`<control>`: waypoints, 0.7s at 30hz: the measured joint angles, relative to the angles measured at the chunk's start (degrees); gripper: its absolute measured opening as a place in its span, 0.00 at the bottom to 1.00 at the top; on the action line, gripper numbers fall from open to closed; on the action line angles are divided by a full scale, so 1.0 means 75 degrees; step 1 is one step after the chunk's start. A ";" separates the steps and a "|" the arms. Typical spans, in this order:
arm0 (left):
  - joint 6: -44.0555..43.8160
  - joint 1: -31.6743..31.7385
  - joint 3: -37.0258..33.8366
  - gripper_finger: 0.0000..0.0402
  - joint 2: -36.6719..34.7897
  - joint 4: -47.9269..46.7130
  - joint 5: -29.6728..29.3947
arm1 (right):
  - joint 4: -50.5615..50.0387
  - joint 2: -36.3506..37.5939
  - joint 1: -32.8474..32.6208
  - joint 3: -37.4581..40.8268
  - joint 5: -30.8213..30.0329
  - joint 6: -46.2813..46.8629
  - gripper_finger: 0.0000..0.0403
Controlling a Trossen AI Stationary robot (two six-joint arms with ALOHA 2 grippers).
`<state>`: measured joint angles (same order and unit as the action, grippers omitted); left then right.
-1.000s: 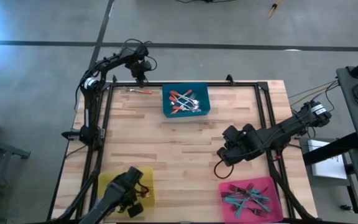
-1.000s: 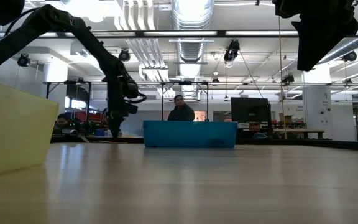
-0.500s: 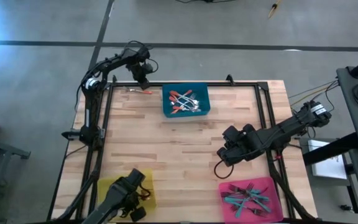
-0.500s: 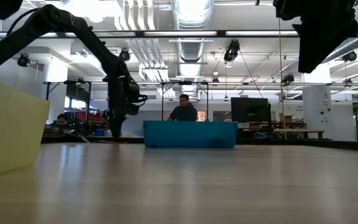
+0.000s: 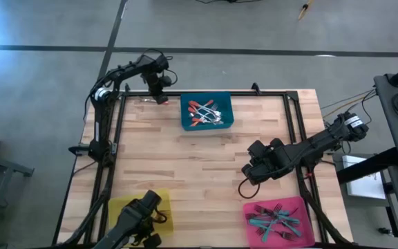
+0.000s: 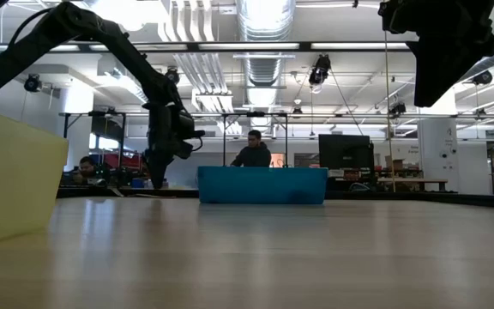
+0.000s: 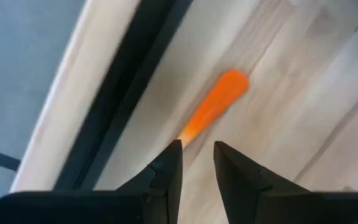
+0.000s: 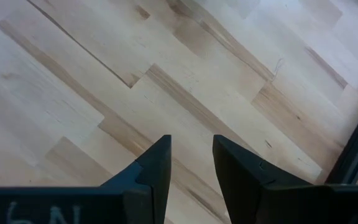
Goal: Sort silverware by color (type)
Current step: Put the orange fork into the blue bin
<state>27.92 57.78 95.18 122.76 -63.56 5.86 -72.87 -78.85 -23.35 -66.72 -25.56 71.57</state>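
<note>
Currently in hand: pick-up of a stray orange-handled fork (image 7: 215, 102) for sorting; by my reading the grasp is not yet made.
Fork location: flat on the table (image 5: 185, 159), just ahead of the left claw's (image 7: 197, 146) tips, its tapered end meeting one tip, close to the dark frame rail (image 7: 126, 93) at the table edge.
Left claw state: fingers (image 7: 169, 163) apart by a narrow gap; only wood shows between them, so I judge nothing is clamped.
Left arm pose: stretched to the far corner, claw pointing steeply down, low over the wood.
Blue bin (image 5: 185, 124): beside the left claw, holding other orange-handled forks, so I take it as the drop point.
Next move calls for: centring the gap over the thin handle, lowering to the wood, closing, then lifting clear of the rail.
Risk: the handle is thin and flat; an off-centre close may push it away.
Right claw (image 8: 191, 142): fingers apart, empty, waiting over bare wood, near the pink bin (image 5: 282, 200).
</note>
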 joint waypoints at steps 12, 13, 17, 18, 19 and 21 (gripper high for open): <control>0.0003 -0.0006 -0.0509 0.19 -0.0003 0.0286 -0.0067 | 0.0045 0.0000 0.0000 0.0033 -0.0003 -0.0020 0.28; 0.0005 -0.0006 -0.0593 0.19 -0.0019 0.0290 -0.0077 | 0.0045 0.0000 0.0000 0.0033 -0.0003 -0.0020 0.28; 0.0018 -0.0003 -0.0659 0.19 -0.0053 0.0302 -0.0050 | 0.0045 0.0000 0.0000 0.0033 -0.0006 -0.0026 0.28; 0.0013 -0.0003 -0.0659 0.19 -0.0060 0.0323 -0.0062 | 0.0045 0.0000 0.0000 0.0033 -0.0006 -0.0039 0.28; 0.0006 -0.0003 -0.0659 0.19 -0.0061 0.0340 -0.0072 | 0.0048 0.0000 0.0000 0.0033 -0.0006 -0.0071 0.28; -0.0052 -0.0008 -0.0659 0.19 -0.0064 0.0275 -0.0066 | 0.0053 0.0000 0.0000 0.0033 -0.0006 -0.0117 0.28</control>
<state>27.53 57.72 90.24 122.28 -61.50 5.37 -72.47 -78.85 -23.35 -66.48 -25.61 70.70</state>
